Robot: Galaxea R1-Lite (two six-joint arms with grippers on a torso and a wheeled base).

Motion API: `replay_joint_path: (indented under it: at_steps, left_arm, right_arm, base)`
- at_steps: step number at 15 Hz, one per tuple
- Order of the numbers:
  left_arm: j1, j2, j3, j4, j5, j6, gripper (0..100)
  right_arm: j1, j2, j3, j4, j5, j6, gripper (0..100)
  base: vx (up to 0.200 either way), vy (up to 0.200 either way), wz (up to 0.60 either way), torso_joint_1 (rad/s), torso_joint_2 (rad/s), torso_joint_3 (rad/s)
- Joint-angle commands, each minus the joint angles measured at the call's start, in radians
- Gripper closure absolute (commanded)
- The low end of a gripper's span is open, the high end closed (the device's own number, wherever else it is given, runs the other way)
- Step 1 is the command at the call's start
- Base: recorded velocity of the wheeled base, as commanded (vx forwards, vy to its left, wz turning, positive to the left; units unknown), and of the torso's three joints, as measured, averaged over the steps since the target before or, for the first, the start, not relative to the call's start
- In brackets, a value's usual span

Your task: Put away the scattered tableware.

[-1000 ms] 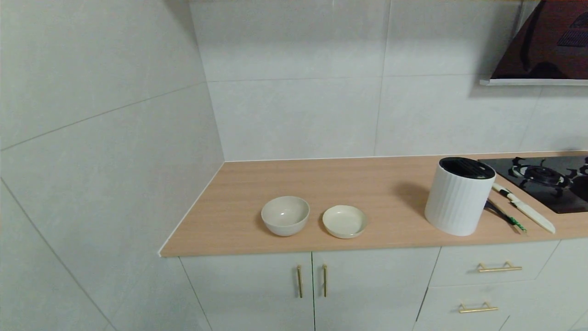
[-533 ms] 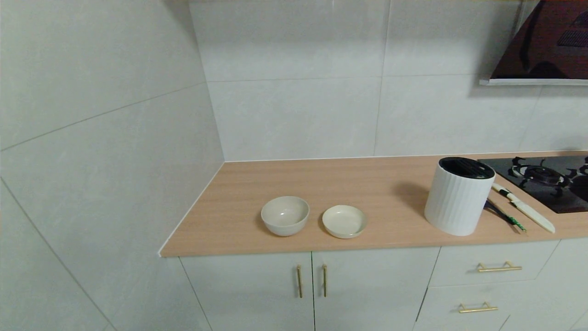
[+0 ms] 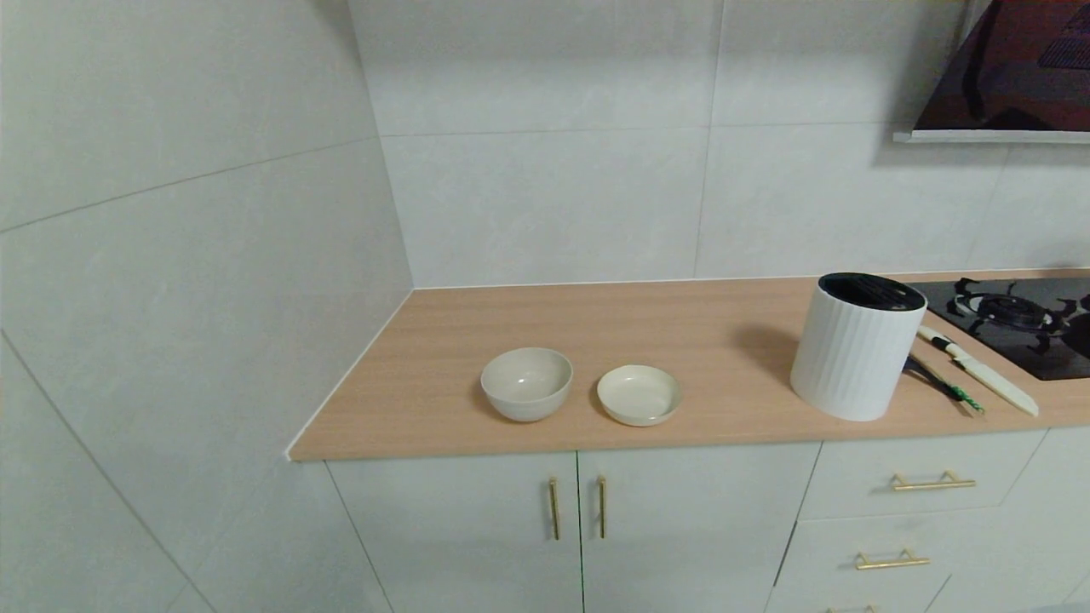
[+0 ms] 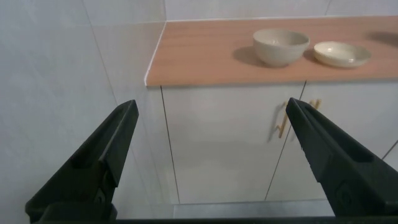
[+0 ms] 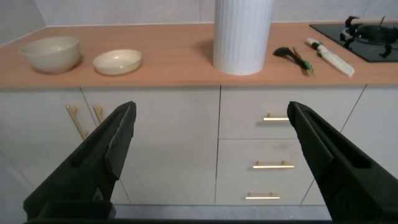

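A cream bowl and a shallow cream dish sit side by side near the front edge of the wooden countertop. To their right stands a white ribbed holder with a black top, and beyond it lie a black-handled utensil and a white knife. My left gripper is open, low in front of the cabinet, below the bowl and dish. My right gripper is open too, in front of the drawers, under the holder, knife and utensil.
A black gas hob takes the counter's right end, under a range hood. Tiled walls close in the left side and back. Below the counter are white cabinet doors with brass handles and drawers.
The head camera has shifted a little, so the whole counter sits slightly higher in the picture. Nothing on the counter has moved.
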Motion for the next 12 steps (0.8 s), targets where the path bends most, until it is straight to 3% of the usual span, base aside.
replay_joint_path:
  at_steps: [1, 12]
  left_arm:
    - [0.0, 0.0, 0.0, 0.0, 0.0, 0.0, 0]
    - [0.0, 0.0, 0.0, 0.0, 0.0, 0.0, 0]
  right_arm:
    - [0.0, 0.001, 0.0, -0.001, 0.001, 0.0, 0]
    - [0.0, 0.001, 0.0, -0.001, 0.001, 0.0, 0]
  base:
    - [0.0, 0.0, 0.0, -0.203, 0.48, 0.256]
    - [0.0, 0.0, 0.0, -0.237, 0.54, 0.297]
